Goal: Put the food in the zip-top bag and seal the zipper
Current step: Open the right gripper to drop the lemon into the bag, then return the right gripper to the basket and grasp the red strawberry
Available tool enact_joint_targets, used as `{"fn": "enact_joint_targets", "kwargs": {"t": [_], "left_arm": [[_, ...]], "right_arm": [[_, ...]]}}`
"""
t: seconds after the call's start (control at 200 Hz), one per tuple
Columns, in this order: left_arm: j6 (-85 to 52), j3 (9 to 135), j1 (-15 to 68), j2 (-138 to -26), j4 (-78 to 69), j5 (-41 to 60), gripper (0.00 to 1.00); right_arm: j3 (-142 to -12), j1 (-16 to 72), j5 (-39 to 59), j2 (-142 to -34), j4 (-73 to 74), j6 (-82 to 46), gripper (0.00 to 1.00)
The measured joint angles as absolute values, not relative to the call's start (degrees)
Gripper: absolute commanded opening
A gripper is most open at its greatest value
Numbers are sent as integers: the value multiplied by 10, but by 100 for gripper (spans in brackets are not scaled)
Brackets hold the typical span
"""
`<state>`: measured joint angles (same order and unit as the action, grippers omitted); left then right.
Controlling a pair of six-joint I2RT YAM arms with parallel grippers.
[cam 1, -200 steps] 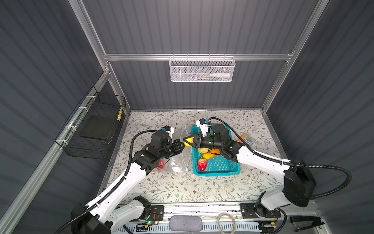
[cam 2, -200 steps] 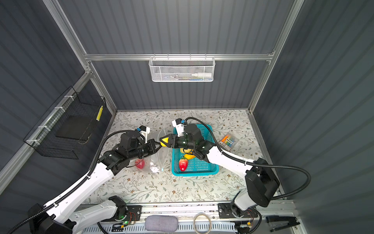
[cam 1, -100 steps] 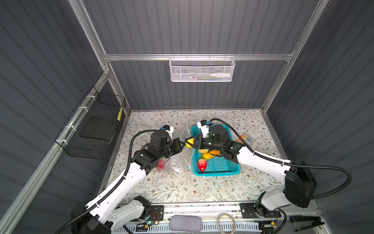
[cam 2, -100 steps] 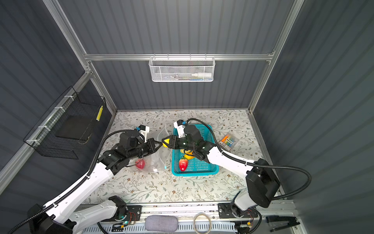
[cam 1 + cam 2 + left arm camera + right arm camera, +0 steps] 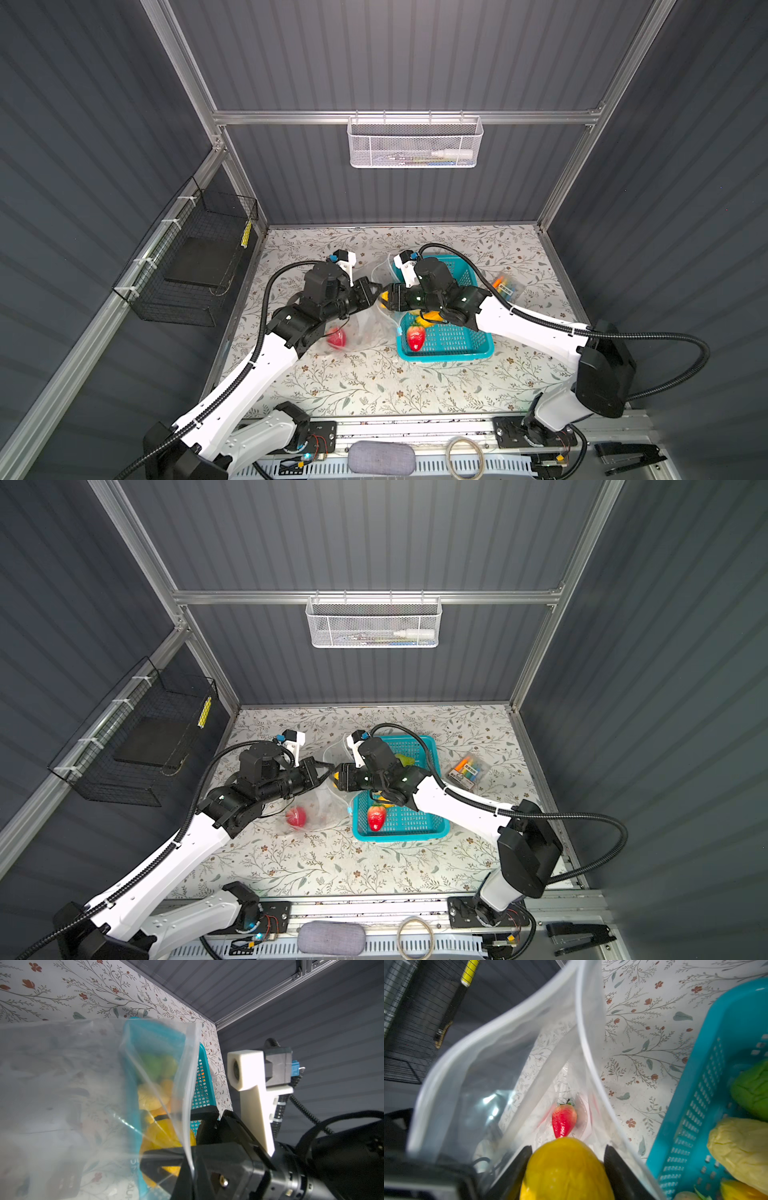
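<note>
The left gripper (image 5: 375, 287) has its jaws pressed together on the rim of the bag (image 5: 361, 328). It holds the mouth up off the table (image 5: 374, 386), just beside the basket (image 5: 446, 358). The right gripper (image 5: 384, 297) reaches across from over the basket and meets the left gripper nearly tip to tip at that mouth.

In the right wrist view the right gripper's jaws pinch a yellow fruit (image 5: 566, 1169) from both sides. The fruit hangs just inside the opening. The zipper (image 5: 586, 1047) is open, with its two strips bowed wide apart.

Deep in the bag a strawberry (image 5: 563, 1121) lies on the lower wall. In both top views it shows as a red shape through the plastic, near the left arm. A small light-blue spot (image 5: 398, 331) where the bag meets the basket's corner may be the slider, but it is too small to be sure.

The basket holds a second strawberry (image 5: 415, 337) near its front left corner. It also holds a green piece (image 5: 752, 1091) and a pale yellow piece (image 5: 741, 1147), with more yellow and orange partly hidden under the right arm.
</note>
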<state>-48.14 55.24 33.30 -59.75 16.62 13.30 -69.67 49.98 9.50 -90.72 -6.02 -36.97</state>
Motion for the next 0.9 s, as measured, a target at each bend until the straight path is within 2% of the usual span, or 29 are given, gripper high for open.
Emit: {"fn": "enact_joint_targets", "kwargs": {"t": [0.185,0.285,0.6,0.9], "left_arm": [[-484,552,333,-597,166,125,0],[-484,553,333,-597,167,125,0],[-483,552,333,-597,166,127,0],[-483,552,333,-598,159,126,0]], "right_arm": [[-721,507,66,-932,-116,-345,83],[-721,514,61,-932,-125,-337,89],[-721,516,54,-906,-137,-325,91],[-697,502,37,-799,-146,-325,92]]}}
